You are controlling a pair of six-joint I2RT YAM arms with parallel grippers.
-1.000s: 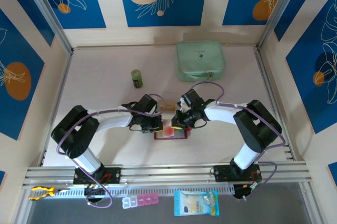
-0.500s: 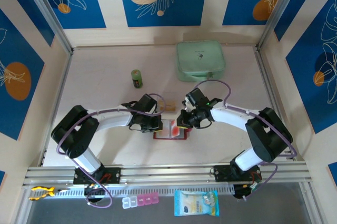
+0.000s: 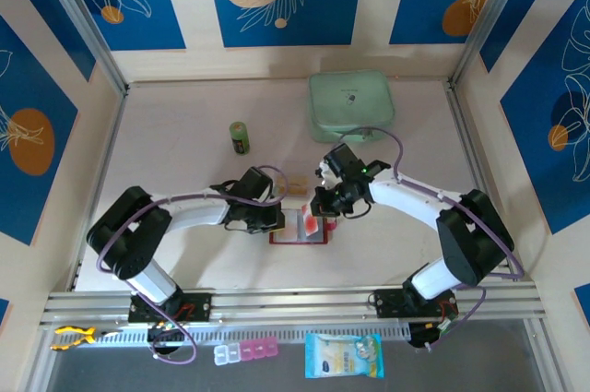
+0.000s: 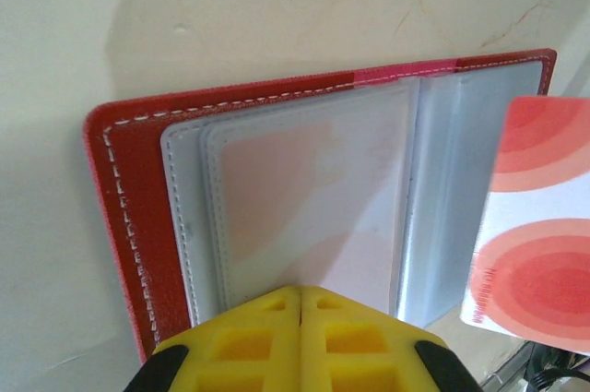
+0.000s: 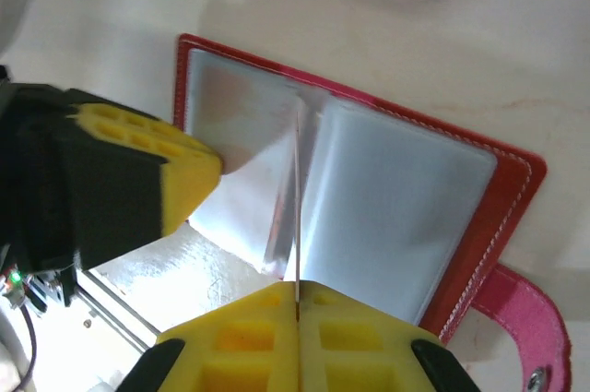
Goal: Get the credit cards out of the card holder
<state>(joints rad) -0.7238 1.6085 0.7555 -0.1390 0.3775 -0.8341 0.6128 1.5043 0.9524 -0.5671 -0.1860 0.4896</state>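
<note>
The right gripper (image 5: 297,292) is clenched on a white credit card (image 4: 530,226) with red bands. The card looks thin, stiff and slippery, and it is taken by its edge, standing just above the open card holder (image 5: 396,189). The left gripper (image 4: 300,298), fingers closed together, rests on the holder directly under its tips. The holder seems soft and light, so it probably needs this pinning.

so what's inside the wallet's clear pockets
A pinkish patch shows through the pockets; card or cover, unclear. The left fingers hide part of them. The right fingers hold one card above them.
</note>
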